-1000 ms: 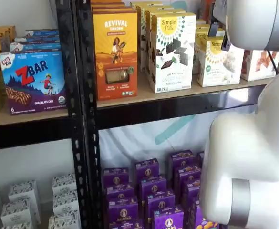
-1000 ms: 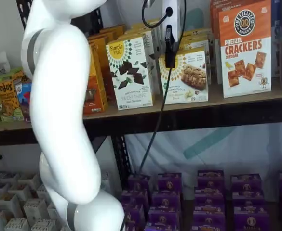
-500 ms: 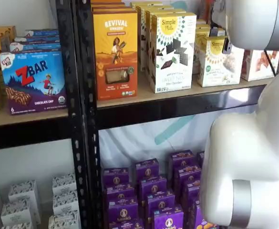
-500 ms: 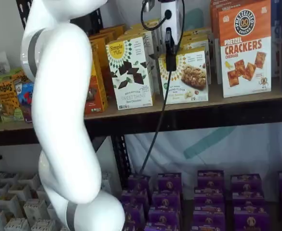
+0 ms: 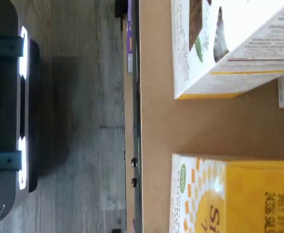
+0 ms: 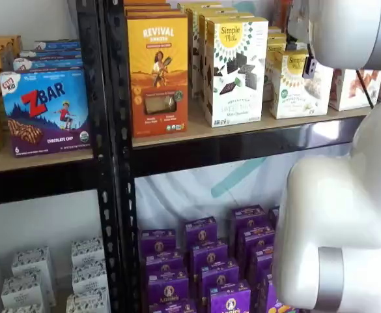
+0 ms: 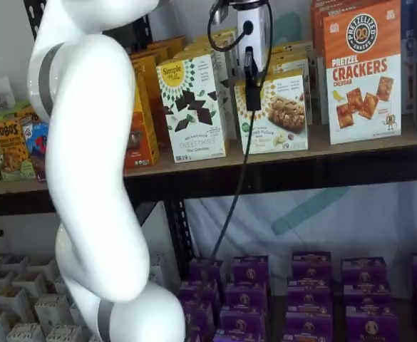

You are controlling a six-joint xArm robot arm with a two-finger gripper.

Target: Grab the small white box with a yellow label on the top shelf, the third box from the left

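The small white box (image 7: 279, 112) stands on the top shelf (image 7: 322, 147), with a yellow sunburst logo and a cookie picture; it also shows in a shelf view (image 6: 293, 88). My gripper (image 7: 252, 89) hangs right in front of the box's left part. Only one black finger (image 7: 252, 82) shows below the white body, side-on, so I cannot tell whether it is open. In a shelf view the arm hides most of the gripper, and a dark finger (image 6: 306, 64) shows against the box. The wrist view shows a yellow-topped box (image 5: 229, 199) with a green dot on the tan board (image 5: 205, 126).
A taller white Simple Mills box (image 7: 192, 107) stands just left of the small one, and a pretzel crackers box (image 7: 361, 71) just right. My white arm (image 7: 94, 178) fills the left foreground. A black cable (image 7: 233, 185) hangs down. Purple boxes (image 7: 308, 292) fill the lower shelf.
The gripper has come down a little in front of the small white box. The boxes have not moved.
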